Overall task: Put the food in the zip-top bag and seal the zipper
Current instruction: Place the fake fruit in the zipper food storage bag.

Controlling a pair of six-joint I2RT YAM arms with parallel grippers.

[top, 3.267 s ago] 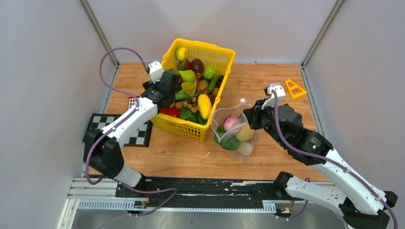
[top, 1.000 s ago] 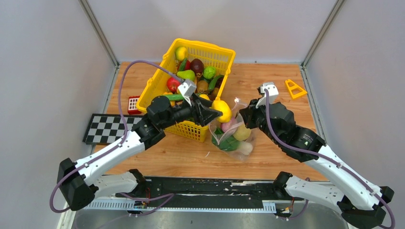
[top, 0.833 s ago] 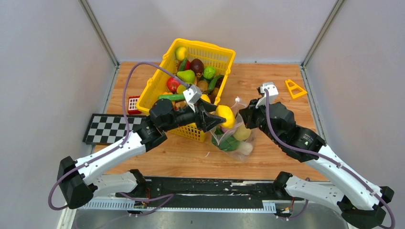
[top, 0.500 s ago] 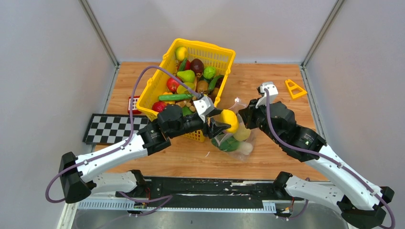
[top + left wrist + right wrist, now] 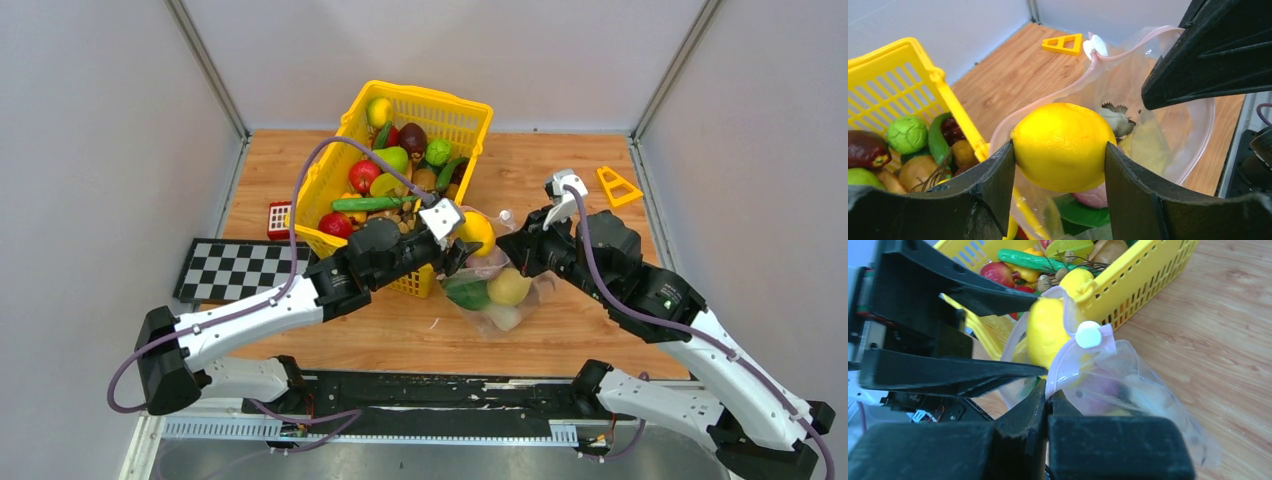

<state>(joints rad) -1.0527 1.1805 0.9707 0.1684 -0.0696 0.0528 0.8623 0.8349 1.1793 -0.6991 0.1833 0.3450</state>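
Note:
My left gripper (image 5: pixel 466 240) (image 5: pixel 1060 165) is shut on a yellow toy lemon (image 5: pixel 477 231) (image 5: pixel 1063 146) and holds it over the open mouth of the clear zip-top bag (image 5: pixel 495 290) (image 5: pixel 1168 130). The lemon also shows in the right wrist view (image 5: pixel 1045 335). My right gripper (image 5: pixel 520 243) (image 5: pixel 1048 397) is shut on the bag's pink zipper strip (image 5: pixel 1063 360) (image 5: pixel 1048 102) and holds the mouth up. The white slider (image 5: pixel 1088 334) (image 5: pixel 1095 47) sits at the strip's end. Inside the bag lie green, yellow, purple and white toy foods (image 5: pixel 495 293).
The yellow lattice basket (image 5: pixel 470 110) (image 5: pixel 903 75) (image 5: pixel 1143 285) with several toy fruits stands just left of the bag. A yellow triangle block (image 5: pixel 617 186) (image 5: pixel 1064 44) lies at the back right. A checkerboard (image 5: pixel 235 270) and a small red block (image 5: pixel 279 217) lie at the left.
My left gripper took the lemon from the basket and carried it right to the bag's mouth. My right gripper lifted the bag's mouth edge slightly.

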